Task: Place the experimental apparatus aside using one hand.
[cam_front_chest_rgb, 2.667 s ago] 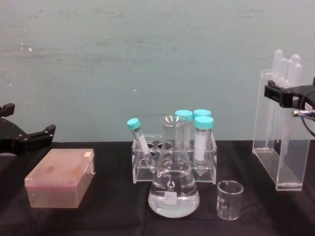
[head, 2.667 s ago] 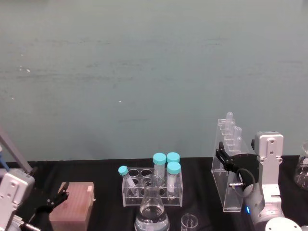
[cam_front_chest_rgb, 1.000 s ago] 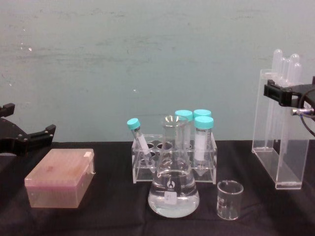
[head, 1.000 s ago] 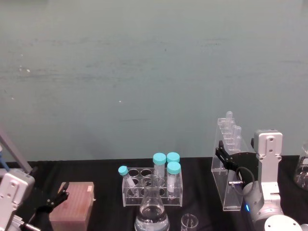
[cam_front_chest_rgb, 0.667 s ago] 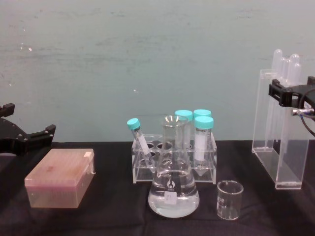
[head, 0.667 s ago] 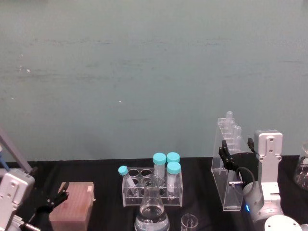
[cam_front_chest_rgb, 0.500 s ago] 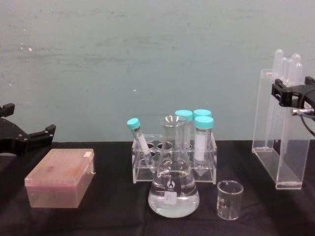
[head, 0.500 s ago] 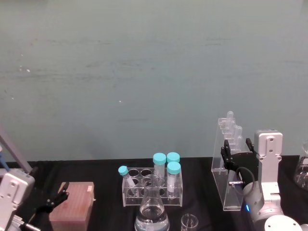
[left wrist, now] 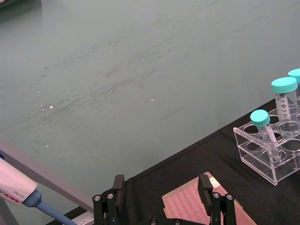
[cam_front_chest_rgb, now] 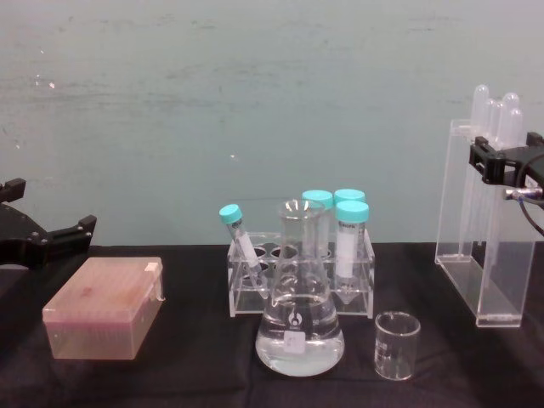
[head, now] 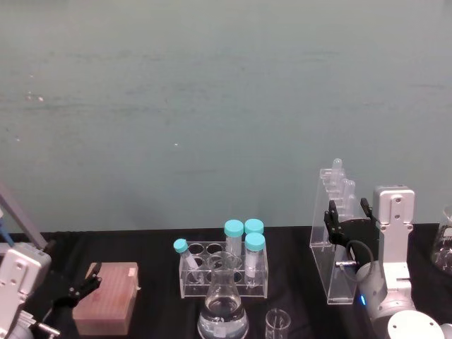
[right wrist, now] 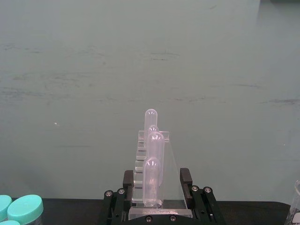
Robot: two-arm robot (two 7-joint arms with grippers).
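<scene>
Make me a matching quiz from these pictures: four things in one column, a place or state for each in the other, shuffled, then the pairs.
1 conical flask
2 small beaker
3 acrylic stand
4 right gripper

A at the stand's top
B holds clear liquid
C empty, right of the flask
D tall, carries round-topped tubes

Pairs: 1-B, 2-C, 3-D, 4-A.

Left gripper is parked beside the pink box, jaws open.
</scene>
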